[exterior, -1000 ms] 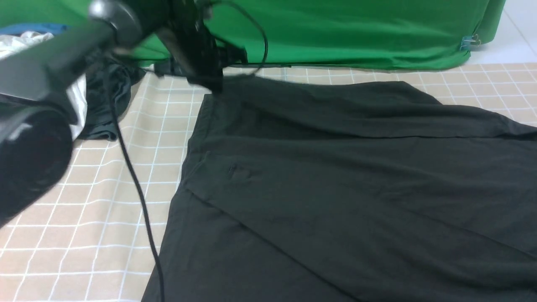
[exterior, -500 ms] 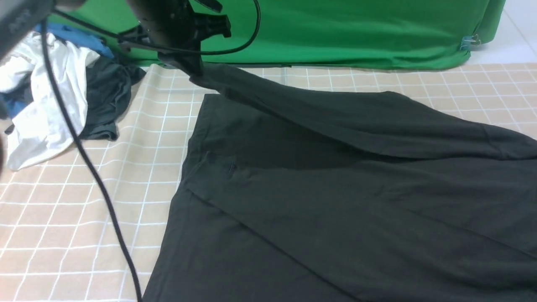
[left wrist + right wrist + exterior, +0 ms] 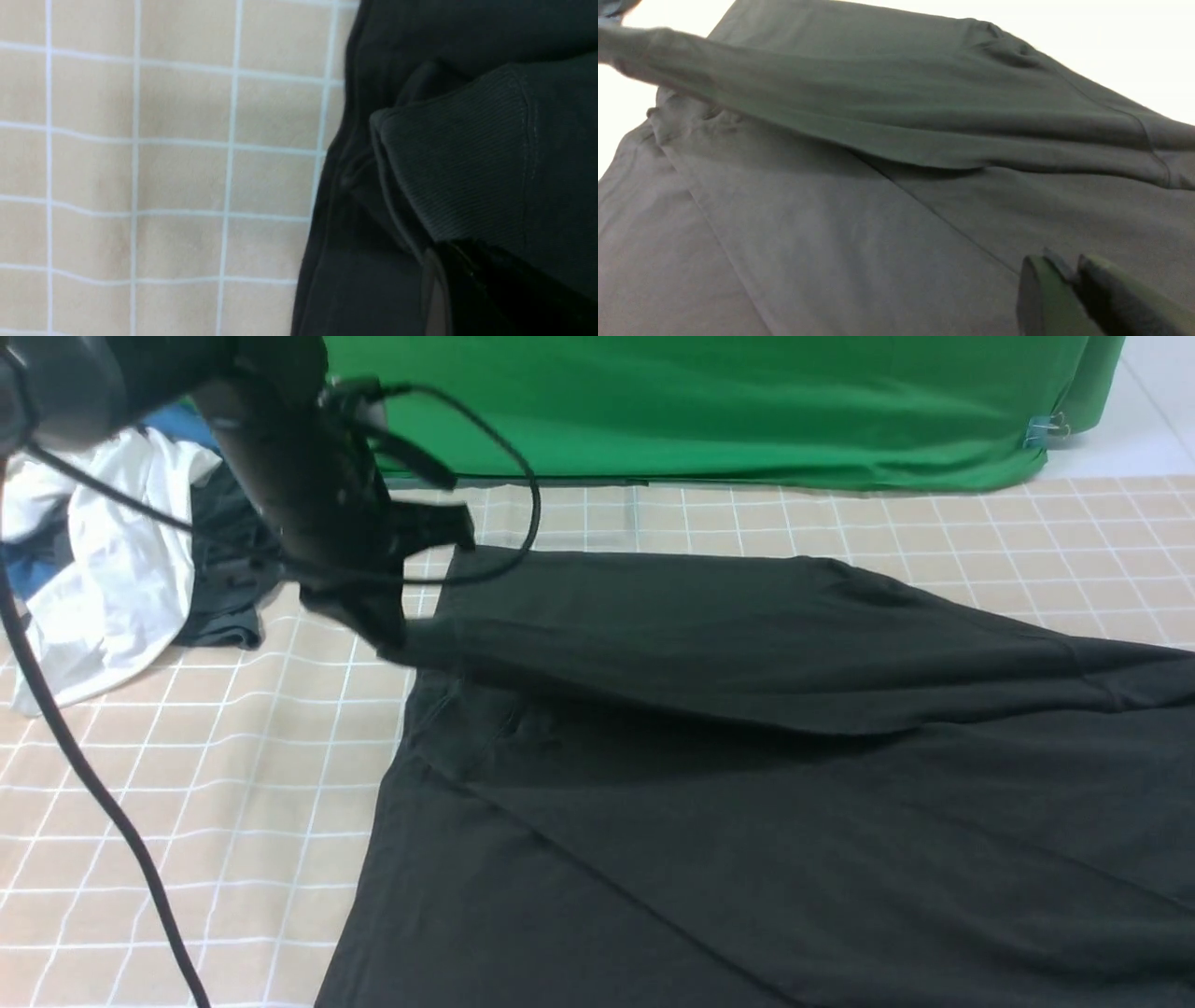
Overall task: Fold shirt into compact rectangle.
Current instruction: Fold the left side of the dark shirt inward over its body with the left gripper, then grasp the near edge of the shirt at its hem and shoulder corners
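A large plain black soft-fabric T-shirt [image 3: 747, 821] lay spread over a beige tablecloth with a white grid [image 3: 187, 784], filling the front view from the centre out to 3 o'clock and down to 6 o'clock. The left gripper [image 3: 385, 633], a black two-fingered claw, sat at about 10 o'clock from the centre, clamped on the shirt's far-left corner. From there a raised band of fabric ran toward 3 o'clock, held clear of the flat layers beneath it. In the left wrist view the pinched part showed as a ribbed, stitched hem [image 3: 467, 163] folded over above the shirt's edge, with the grid cloth beside it.

The right gripper [image 3: 1064, 269] appeared only in its own wrist view, above the shirt's flat body, its dark fingers [image 3: 1036, 289] drawn together with nothing between them (only a thin line showed there).

At 9 to 10 o'clock a crumpled white garment [image 3: 112, 569] lay against a smaller dark grey garment [image 3: 224, 588]. A green backdrop cloth [image 3: 747, 411] ran along 12 o'clock, and a black cable [image 3: 93, 775] hung down toward 7 o'clock.
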Robot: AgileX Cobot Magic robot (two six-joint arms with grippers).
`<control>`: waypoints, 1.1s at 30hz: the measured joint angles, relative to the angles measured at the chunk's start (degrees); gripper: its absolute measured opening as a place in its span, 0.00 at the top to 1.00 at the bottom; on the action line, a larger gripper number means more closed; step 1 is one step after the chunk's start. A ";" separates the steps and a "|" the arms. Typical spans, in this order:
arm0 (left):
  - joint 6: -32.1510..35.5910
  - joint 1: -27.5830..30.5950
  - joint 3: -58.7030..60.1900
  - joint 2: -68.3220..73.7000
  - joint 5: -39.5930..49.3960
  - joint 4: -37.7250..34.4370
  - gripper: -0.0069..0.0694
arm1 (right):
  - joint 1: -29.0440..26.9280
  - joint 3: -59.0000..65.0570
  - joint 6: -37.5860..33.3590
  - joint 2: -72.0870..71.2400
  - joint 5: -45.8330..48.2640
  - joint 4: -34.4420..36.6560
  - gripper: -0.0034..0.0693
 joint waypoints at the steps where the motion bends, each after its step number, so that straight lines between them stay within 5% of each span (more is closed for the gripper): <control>1: -0.06 0.00 0.77 0.00 -0.07 -0.13 0.87 | 0.00 0.00 0.06 0.00 -0.05 0.00 0.77; 9: -0.07 0.00 4.14 0.00 -0.90 -1.30 0.83 | 0.00 0.00 0.24 0.00 -0.68 -0.05 0.76; 14: -0.07 0.00 4.55 -0.02 -0.35 -1.30 0.60 | 0.00 -0.11 6.35 2.55 -4.86 -4.67 0.76; 18: 0.86 0.00 4.55 -0.02 -0.16 -2.42 0.51 | 0.00 -2.07 11.72 9.06 -2.72 -8.92 0.76; 23: 5.94 -0.73 4.55 -0.02 0.08 -7.09 0.62 | 0.00 -8.26 12.20 20.86 4.58 -9.89 0.78; 27: 7.63 -4.29 4.55 -0.02 -0.37 -8.10 0.86 | 0.00 -15.26 11.43 31.09 6.18 -10.34 0.90; 33: 7.68 -6.64 4.55 -0.02 -2.41 -9.06 0.90 | -0.65 -23.98 12.57 42.26 3.45 -10.96 0.90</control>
